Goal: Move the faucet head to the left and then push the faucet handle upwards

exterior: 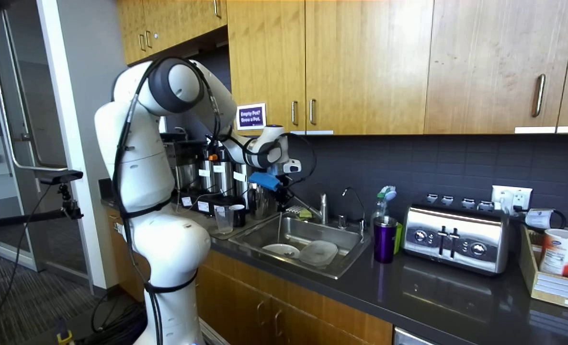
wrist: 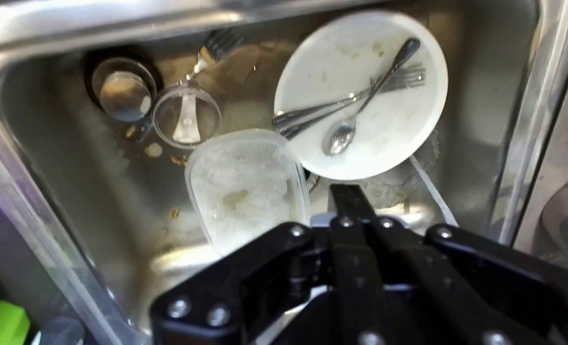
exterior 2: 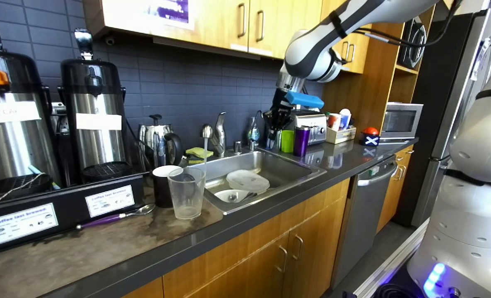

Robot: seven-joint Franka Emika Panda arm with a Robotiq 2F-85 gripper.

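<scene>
The silvery faucet head (exterior 2: 207,131) hangs over the left part of the sink in an exterior view, and a thin water stream (exterior 2: 205,153) falls from it. The faucet handle (exterior 2: 220,124) rises just behind it; it also shows in an exterior view (exterior: 323,200). My gripper (exterior 2: 273,128) points down, apart from the faucet. In an exterior view the gripper (exterior: 282,203) covers the spout's end. In the wrist view the gripper (wrist: 351,191) is shut with nothing between its fingers, above the sink (wrist: 518,120); the faucet head is hidden there.
A white plate (wrist: 360,96) with cutlery and a plastic container (wrist: 245,187) lie in the sink. A purple cup (exterior: 384,239) and toaster (exterior: 456,235) stand on one side. A clear cup (exterior 2: 187,194), kettle (exterior 2: 156,140) and coffee dispensers (exterior 2: 94,116) stand on the other.
</scene>
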